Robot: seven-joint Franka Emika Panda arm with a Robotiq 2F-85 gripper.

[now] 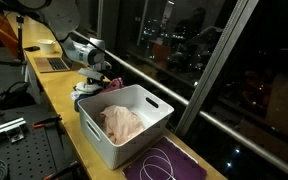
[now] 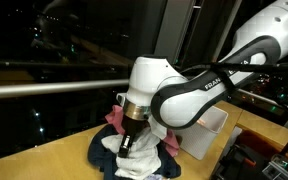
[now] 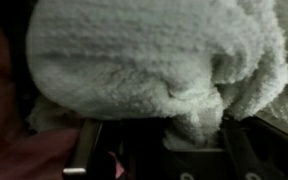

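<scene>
My gripper [image 2: 127, 141] reaches straight down into a heap of clothes [image 2: 134, 160] on the wooden counter. In the wrist view a white terry towel [image 3: 154, 60] fills the frame. A fold of it hangs between the dark fingers [image 3: 239, 150], and my gripper [image 3: 174, 140] is still closing on that fold. A pink cloth [image 3: 4, 120] lies beside the towel at the left. In an exterior view the gripper [image 1: 96, 80] sits on the same heap [image 1: 88, 89], just behind the white bin [image 1: 159, 118].
The white bin holds a pale pink cloth [image 1: 124, 123]. A purple mat with a white cord [image 1: 169, 160] lies in front of it. A laptop [image 1: 52, 63] rests farther along the counter. Dark windows and a rail [image 2: 44, 88] run along the counter's far side.
</scene>
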